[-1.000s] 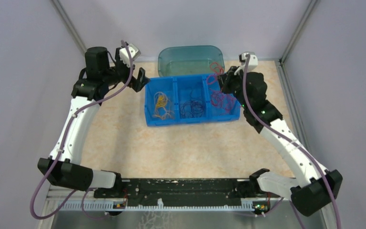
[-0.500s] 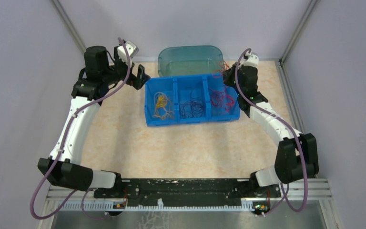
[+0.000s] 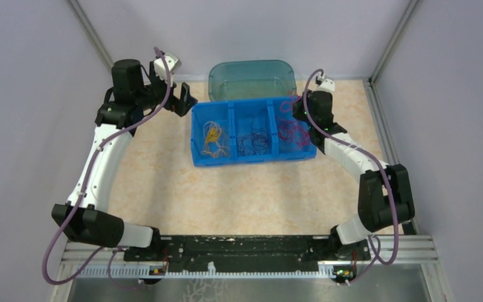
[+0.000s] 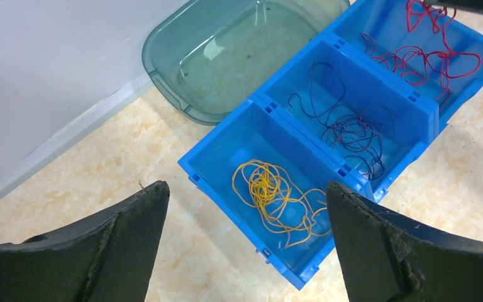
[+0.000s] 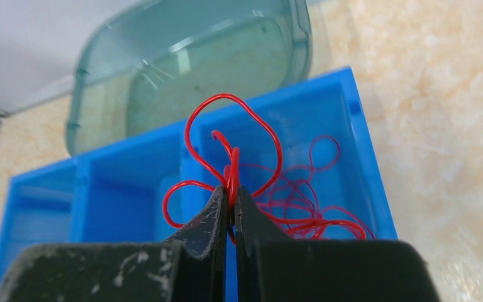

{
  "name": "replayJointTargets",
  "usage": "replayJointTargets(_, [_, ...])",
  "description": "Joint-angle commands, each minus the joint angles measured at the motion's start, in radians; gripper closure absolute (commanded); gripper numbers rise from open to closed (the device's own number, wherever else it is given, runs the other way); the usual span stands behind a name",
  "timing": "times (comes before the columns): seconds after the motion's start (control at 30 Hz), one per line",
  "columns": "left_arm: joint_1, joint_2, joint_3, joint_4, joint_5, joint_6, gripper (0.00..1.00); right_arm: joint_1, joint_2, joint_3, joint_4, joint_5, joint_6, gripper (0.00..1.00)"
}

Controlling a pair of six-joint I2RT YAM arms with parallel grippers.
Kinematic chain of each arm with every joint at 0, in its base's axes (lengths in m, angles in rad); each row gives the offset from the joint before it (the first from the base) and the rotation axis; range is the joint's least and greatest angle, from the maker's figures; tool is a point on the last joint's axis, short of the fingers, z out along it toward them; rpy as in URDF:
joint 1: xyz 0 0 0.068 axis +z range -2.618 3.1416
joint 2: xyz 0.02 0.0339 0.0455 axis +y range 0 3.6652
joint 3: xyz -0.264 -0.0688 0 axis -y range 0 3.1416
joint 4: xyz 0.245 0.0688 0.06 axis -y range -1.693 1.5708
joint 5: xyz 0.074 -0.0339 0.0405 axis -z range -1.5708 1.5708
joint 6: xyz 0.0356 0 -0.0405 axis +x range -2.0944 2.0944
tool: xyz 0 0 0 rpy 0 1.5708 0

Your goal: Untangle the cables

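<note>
Three compartments divide one blue bin (image 3: 251,158): yellow cables (image 4: 269,192) lie in the left one, dark purple cables (image 4: 352,132) in the middle, red cables (image 5: 292,217) in the right. Right pincer (image 5: 229,192) is clamped on one red loop above the right compartment. Left pincer (image 4: 246,192) hangs spread apart by the bin's left end. One teal tub (image 3: 251,78) sits behind the bin.

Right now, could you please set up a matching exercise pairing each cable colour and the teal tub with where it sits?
Things:
1. yellow cable
2. dark purple cable
3. red cable
4. teal tub

Places:
A. behind the blue bin
B. the bin's right compartment in the top view, with one loop pinched in the shut right gripper
C. the bin's middle compartment
D. the bin's left compartment in the top view

Pairs: 1-D, 2-C, 3-B, 4-A
</note>
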Motion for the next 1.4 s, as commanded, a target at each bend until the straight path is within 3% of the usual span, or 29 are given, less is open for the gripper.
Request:
replayJointTargets(0.0, [0.008, 0.010, 0.036, -0.008, 0.014, -0.026, 0.01, 0.028, 0.045, -0.017, -0.047, 0.044, -0.022, 1.00])
replayJointTargets(0.23, [0.012, 0.008, 0.050, -0.024, 0.011, -0.014, 0.01, 0.053, 0.144, 0.033, -0.090, 0.099, -0.026, 1.00])
replayJointTargets(0.33, [0.013, 0.010, 0.055, -0.032, 0.013, -0.016, 0.01, 0.063, 0.189, 0.066, -0.110, 0.133, -0.050, 0.96])
replayJointTargets(0.43, [0.014, 0.011, 0.053, -0.040, 0.012, -0.019, 0.01, 0.063, 0.218, 0.099, -0.138, 0.153, -0.065, 0.82])
replayJointTargets(0.57, [0.024, 0.017, 0.045, -0.039, 0.002, -0.017, 0.01, 0.064, 0.187, 0.122, -0.151, 0.139, -0.087, 0.54])
replayJointTargets(0.83, [0.077, 0.050, 0.046, -0.029, 0.016, -0.035, 0.01, 0.063, 0.044, 0.160, -0.209, 0.127, -0.134, 0.28])
replayJointTargets(0.87, [0.088, 0.052, 0.041, -0.025, 0.015, -0.036, 0.01, 0.063, 0.027, 0.165, -0.221, 0.126, -0.135, 0.23])
replayJointTargets(0.93, [0.118, 0.049, 0.012, 0.000, 0.017, -0.044, 0.01, 0.063, -0.013, 0.162, -0.233, 0.133, -0.138, 0.03])
replayJointTargets(1.13, [0.179, 0.021, -0.211, 0.187, 0.001, -0.062, 0.01, 0.039, -0.155, 0.027, -0.185, 0.247, -0.105, 0.01])
replayJointTargets(1.23, [0.200, 0.034, -0.351, 0.313, -0.022, -0.056, 0.01, -0.027, -0.247, -0.127, -0.123, 0.303, -0.043, 0.01])
replayJointTargets(1.37, [0.229, 0.074, -0.483, 0.451, -0.032, -0.069, 0.01, -0.076, -0.346, -0.342, 0.038, 0.449, -0.128, 0.01])
